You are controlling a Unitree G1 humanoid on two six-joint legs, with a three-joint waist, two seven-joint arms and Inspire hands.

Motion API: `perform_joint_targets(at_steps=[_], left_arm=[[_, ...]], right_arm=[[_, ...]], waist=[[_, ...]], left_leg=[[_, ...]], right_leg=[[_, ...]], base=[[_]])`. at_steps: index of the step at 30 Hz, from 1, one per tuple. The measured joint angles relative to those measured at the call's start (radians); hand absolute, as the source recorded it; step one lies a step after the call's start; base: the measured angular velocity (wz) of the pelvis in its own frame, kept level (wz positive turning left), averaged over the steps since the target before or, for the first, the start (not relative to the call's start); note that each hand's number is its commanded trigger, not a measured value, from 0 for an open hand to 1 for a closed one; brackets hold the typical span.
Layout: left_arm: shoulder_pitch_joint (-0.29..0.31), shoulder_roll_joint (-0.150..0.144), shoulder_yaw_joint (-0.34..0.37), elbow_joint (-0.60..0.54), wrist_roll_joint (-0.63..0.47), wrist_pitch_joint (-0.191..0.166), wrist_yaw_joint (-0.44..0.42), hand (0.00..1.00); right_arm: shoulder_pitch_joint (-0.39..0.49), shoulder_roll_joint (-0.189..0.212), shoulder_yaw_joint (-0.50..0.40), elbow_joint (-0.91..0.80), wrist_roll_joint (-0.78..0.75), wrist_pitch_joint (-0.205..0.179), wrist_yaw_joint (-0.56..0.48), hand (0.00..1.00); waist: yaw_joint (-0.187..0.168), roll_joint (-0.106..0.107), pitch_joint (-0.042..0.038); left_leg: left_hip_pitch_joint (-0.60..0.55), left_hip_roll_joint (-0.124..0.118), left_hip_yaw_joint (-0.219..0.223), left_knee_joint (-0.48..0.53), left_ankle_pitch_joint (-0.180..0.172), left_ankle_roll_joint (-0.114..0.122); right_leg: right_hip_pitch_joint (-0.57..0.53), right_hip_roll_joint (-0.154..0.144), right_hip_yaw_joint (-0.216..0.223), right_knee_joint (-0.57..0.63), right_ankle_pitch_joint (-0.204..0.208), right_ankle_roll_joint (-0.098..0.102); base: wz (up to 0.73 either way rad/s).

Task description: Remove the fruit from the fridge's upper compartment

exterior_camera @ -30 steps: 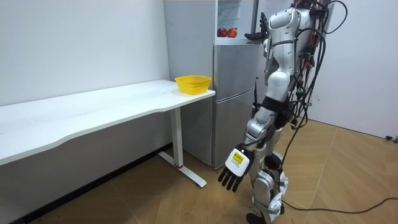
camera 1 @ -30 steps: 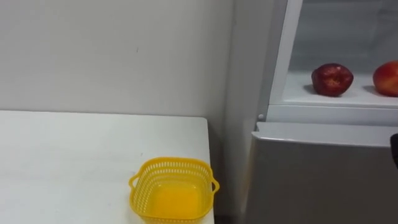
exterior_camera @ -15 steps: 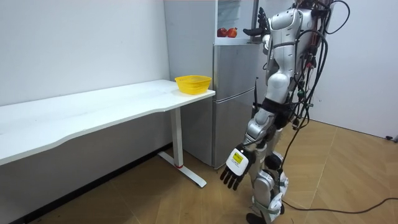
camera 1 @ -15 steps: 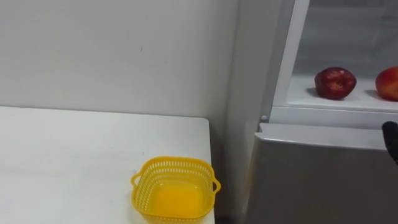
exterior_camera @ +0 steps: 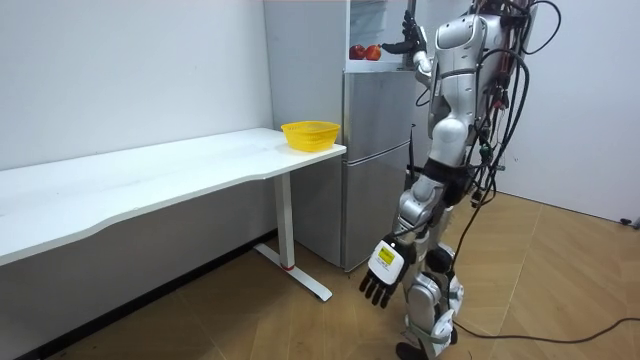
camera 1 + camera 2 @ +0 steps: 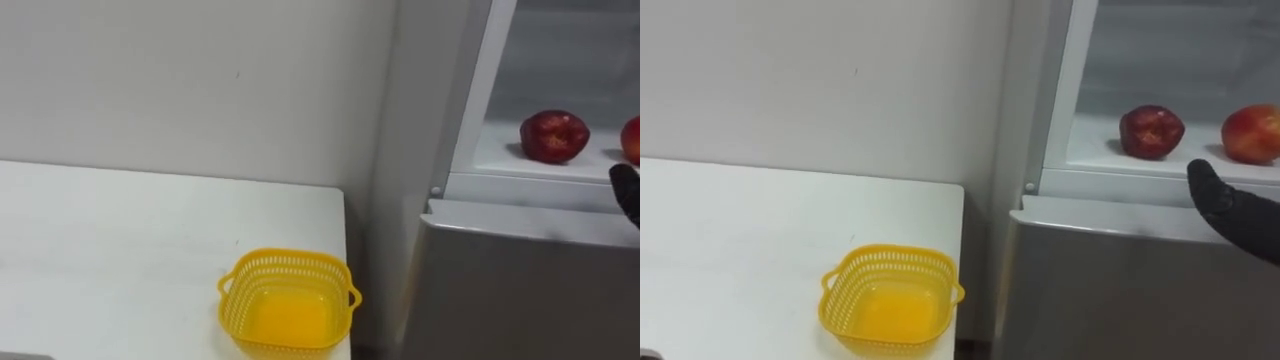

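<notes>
Two red fruits (image 6: 1151,132), perhaps apples, on upper shelf (image 6: 1095,152)

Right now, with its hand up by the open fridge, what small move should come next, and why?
Probably lift the right hand over the lip of the shelf toward the lighter red apple: the open hand hovers just below it, holding nothing, and the left hand hangs low.

Two red apples (image 6: 1151,132) (image 6: 1251,134), one yellow basket (image 6: 890,300), one table (image 6: 730,230), one fridge (image 6: 1120,290)

text: none readable; tag (image 5: 385,258) on left hand (image 5: 377,287): print too small | numbers, signs: none
</notes>
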Motion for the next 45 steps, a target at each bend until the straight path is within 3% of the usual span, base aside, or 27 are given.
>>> perform_joint_targets(at_steps=[9,12,15,19,22,27,37,40,45], left_arm=[[-0.025,0.0,-0.003,0.0,0.025,0.01,-0.035,0.0],[-0.035,0.001,-0.002,-0.012,0.045,0.022,-0.054,0.0],[-0.035,0.013,-0.001,-0.034,0.045,0.03,-0.081,0.0],[-0.028,0.034,-0.001,-0.069,0.046,0.042,-0.104,0.0],[-0.013,0.039,0.0,-0.089,0.045,0.044,-0.105,0.0],[0.003,0.045,0.006,-0.119,0.044,0.045,-0.105,0.0],[0.004,0.058,0.007,-0.198,0.045,0.054,-0.101,0.0],[0.006,0.067,0.007,-0.199,0.045,0.055,-0.103,0.0],[0.006,0.068,0.006,-0.198,0.045,0.058,-0.104,0.0]], right_arm=[[-0.081,-0.017,-0.001,0.045,0.041,0.001,0.01,0.0],[-0.12,-0.048,-0.001,0.099,0.054,0.01,0.028,0.0],[-0.148,-0.103,-0.002,0.131,0.086,0.054,0.053,0.0],[-0.162,-0.135,-0.002,0.131,0.106,0.071,0.072,0.0],[-0.17,-0.161,-0.002,0.131,0.133,0.075,0.082,0.0],[-0.247,-0.165,-0.001,0.227,0.184,0.076,0.105,0.0],[-0.277,-0.228,0.037,0.318,0.28,0.108,0.197,0.0],[-0.328,-0.232,0.063,0.357,0.277,0.137,0.223,0.0],[-0.393,-0.238,0.07,0.433,0.279,0.141,0.255,0.0]], waist=[[0.003,0.001,-0.0012],[0.012,0.001,-0.0046],[0.021,-0.003,-0.0079],[0.024,-0.015,-0.0155],[0.027,-0.018,-0.0146],[0.023,-0.035,-0.0041],[0.042,-0.036,-0.0048],[0.039,-0.038,-0.0082],[0.047,-0.045,-0.0114]], left_leg=[[-0.011,0.001,-0.003,0.004,0.0,0.0],[-0.019,0.001,-0.004,0.009,0.0,0.0],[-0.022,0.0,-0.012,0.009,0.0,-0.001],[-0.019,0.002,-0.021,0.009,0.002,-0.003],[-0.016,0.001,-0.029,0.009,0.002,-0.003],[-0.021,-0.001,-0.033,0.014,0.002,-0.003],[-0.03,-0.001,-0.041,0.013,0.002,-0.003],[-0.039,-0.001,-0.042,0.014,0.002,-0.004],[-0.036,0.0,-0.044,0.015,0.002,-0.004]], right_leg=[[-0.006,0.0,-0.01,-0.003,0.002,-0.002],[-0.012,-0.001,-0.011,-0.003,0.002,-0.002],[-0.012,-0.003,-0.025,-0.005,0.002,-0.002],[-0.007,-0.008,-0.036,-0.009,0.002,-0.002],[0.004,-0.009,-0.039,-0.011,0.002,-0.002],[0.004,-0.012,-0.05,-0.01,0.002,-0.002],[-0.003,-0.013,-0.06,-0.008,0.002,-0.002],[-0.012,-0.013,-0.063,-0.007,0.003,-0.002],[-0.012,-0.013,-0.065,-0.01,0.003,-0.002]], base=[[0.01],[0.0],[0.05],[0.09],[0.1],[0.02],[0.02],[0.0],[0.01]])
